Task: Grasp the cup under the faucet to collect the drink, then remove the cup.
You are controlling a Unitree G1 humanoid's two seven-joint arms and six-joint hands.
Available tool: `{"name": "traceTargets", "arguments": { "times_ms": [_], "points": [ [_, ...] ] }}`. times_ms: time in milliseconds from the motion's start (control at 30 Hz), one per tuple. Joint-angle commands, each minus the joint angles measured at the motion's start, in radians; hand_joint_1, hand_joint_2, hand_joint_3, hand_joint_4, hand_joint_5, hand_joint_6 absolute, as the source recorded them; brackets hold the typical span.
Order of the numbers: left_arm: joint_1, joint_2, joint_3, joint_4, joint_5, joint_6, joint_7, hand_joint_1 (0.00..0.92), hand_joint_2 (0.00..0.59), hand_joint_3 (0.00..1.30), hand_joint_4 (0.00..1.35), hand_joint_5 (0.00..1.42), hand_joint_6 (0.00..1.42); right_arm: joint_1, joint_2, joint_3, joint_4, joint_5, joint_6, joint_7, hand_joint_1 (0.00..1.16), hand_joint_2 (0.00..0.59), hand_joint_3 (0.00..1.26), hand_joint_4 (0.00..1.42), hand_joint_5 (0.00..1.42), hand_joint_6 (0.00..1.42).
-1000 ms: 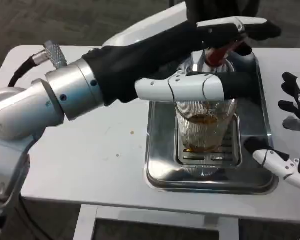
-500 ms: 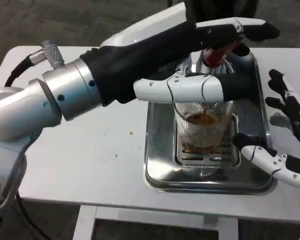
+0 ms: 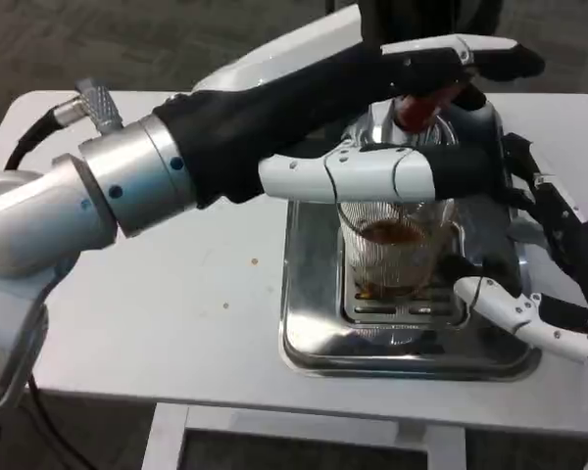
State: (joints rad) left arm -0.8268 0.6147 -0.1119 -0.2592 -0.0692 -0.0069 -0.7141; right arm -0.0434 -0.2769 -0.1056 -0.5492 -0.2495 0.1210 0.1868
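Head view: white table [image 3: 176, 323] over dark patterned carpet [image 3: 127, 39].

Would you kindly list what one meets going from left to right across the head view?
Left silver forearm → cup on the metal drip tray → right hand.

The left arm reaches across from the left, its hand [image 3: 372, 117] stretched out flat with long fingers pointing right, one above another. The right hand [image 3: 549, 264] sits at the right edge, fingers spread apart, holding nothing.
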Motion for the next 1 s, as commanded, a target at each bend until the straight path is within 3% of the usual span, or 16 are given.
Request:
{"name": "traceTargets", "arguments": {
  "times_ms": [33,1000],
  "points": [
    [0.059,0.032,-0.034,-0.004,0.011,0.024,-0.066,0.0,0.066,0.17,0.11,0.2,0.16,-0.008,0.005,0.011,0.011,0.01,-0.005,-0.01,0.58,0.249,0.01,0.03,0.11,0.21],
    [0.087,0.053,-0.014,-0.024,0.006,0.027,-0.068,0.0,0.064,0.17,0.11,0.2,0.16,-0.073,0.011,0.057,0.056,0.012,0.004,-0.01,0.57,0.255,0.04,0.05,0.13,0.21]
  ]
}}
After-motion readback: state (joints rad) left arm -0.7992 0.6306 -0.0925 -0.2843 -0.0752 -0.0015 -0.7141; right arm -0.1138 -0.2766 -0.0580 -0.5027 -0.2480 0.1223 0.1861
